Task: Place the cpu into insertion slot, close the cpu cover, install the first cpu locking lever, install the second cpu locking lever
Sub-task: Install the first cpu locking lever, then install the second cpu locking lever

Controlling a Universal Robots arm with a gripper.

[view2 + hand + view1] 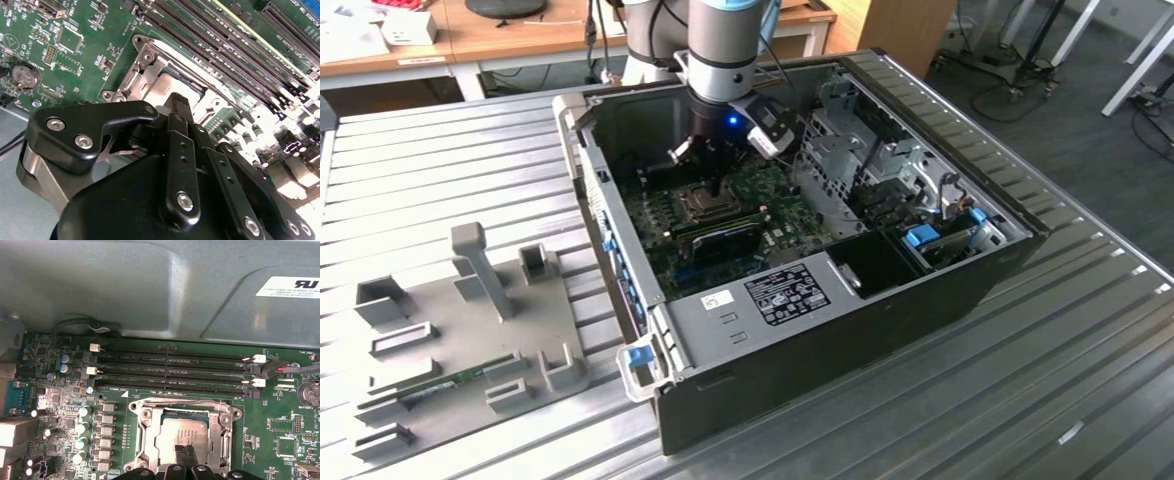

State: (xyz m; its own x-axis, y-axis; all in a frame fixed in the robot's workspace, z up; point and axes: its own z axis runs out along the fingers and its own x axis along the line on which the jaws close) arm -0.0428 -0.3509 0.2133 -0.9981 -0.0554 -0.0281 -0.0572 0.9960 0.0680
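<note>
Gripper fingers pinched near-closed w/ tips on the cpu, which sits in the insertion slot under the cpu cover; risk: off-centre push could skew chip, bend pins.

Dull grey cpu; silvery cpu cover; black pincer.

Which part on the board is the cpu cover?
Inside the open computer case, find the green board. Below the long black memory slots sits the cpu cover: a silvery square frame around the grey cpu, unlike its dark neighbours.
</note>
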